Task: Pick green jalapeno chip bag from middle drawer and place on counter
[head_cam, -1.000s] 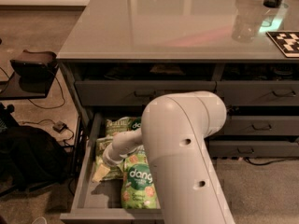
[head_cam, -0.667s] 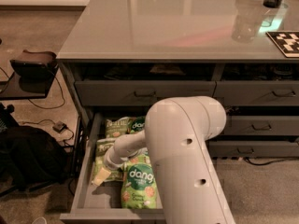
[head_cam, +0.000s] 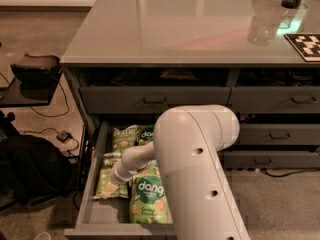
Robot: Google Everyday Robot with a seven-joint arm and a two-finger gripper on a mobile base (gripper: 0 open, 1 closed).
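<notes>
Inside middle drawer (head_cam: 101, 218), two green jalapeno chip bags (head_cam: 123, 137), two dang bags (head_cam: 148, 200), gripper (head_cam: 109, 187) down on nearer one, grip unclear

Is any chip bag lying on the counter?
No: the counter holds no bag, and the gripper is down inside the middle drawer.

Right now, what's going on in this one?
The robot's arm reaches down into the open middle drawer. Its gripper sits low over a green jalapeno chip bag on the drawer's left side. A second bag like it lies farther back, and a darker dang bag lies beside the arm. No bag is on the counter yet. Whether the gripper has hold of the bag can't be told.
</notes>
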